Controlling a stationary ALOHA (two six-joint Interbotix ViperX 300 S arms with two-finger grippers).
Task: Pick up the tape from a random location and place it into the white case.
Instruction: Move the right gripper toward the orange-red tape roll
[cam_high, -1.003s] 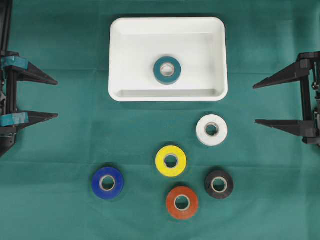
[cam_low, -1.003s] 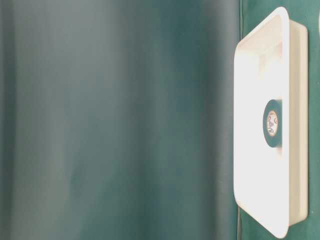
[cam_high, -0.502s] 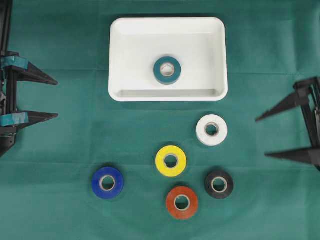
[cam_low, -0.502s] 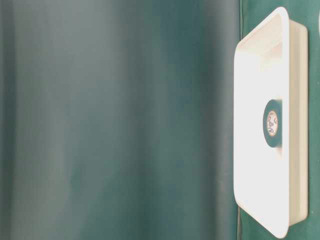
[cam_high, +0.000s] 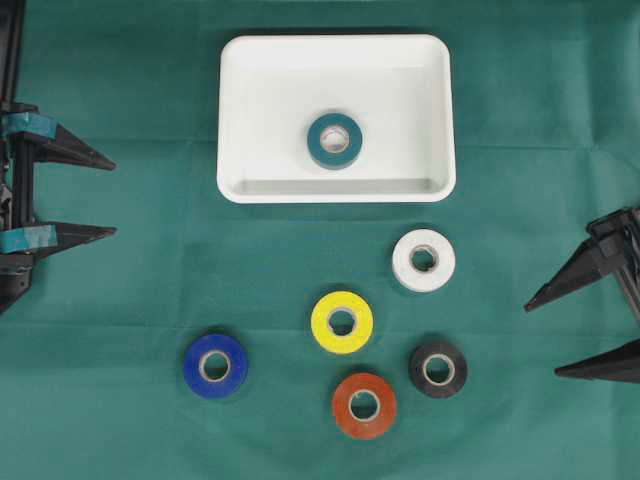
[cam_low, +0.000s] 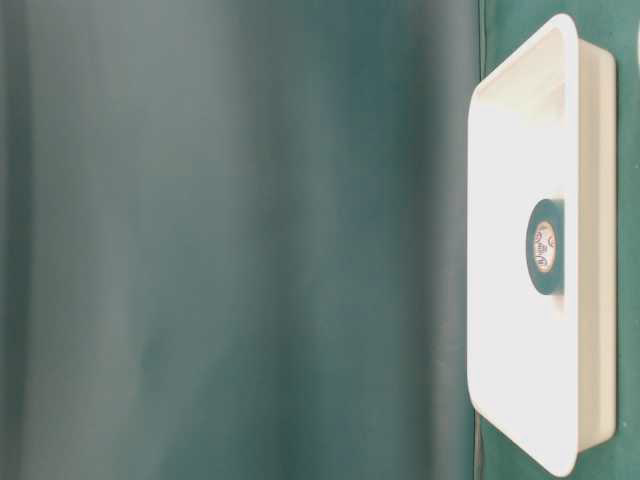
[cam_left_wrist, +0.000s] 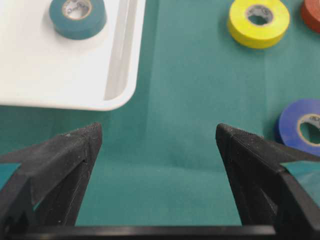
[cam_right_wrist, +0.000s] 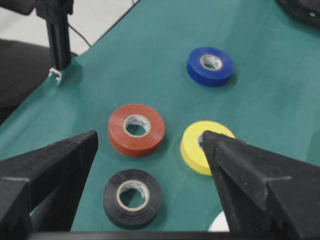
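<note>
The left tool (cam_high: 108, 196) reaches in from the left edge, its jaws spread wide and holding nothing. The right tool (cam_high: 542, 337) sits at the lower right edge, angled, jaws wide apart, likewise holding nothing.

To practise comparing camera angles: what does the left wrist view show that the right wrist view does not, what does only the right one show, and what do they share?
Only the left wrist view shows the white case with the teal tape roll lying inside it, framed by the open left gripper. Only the right wrist view shows the black roll and a sliver of the white roll, between the open right gripper. Both show the yellow roll, blue roll, red roll and the green cloth.
</note>
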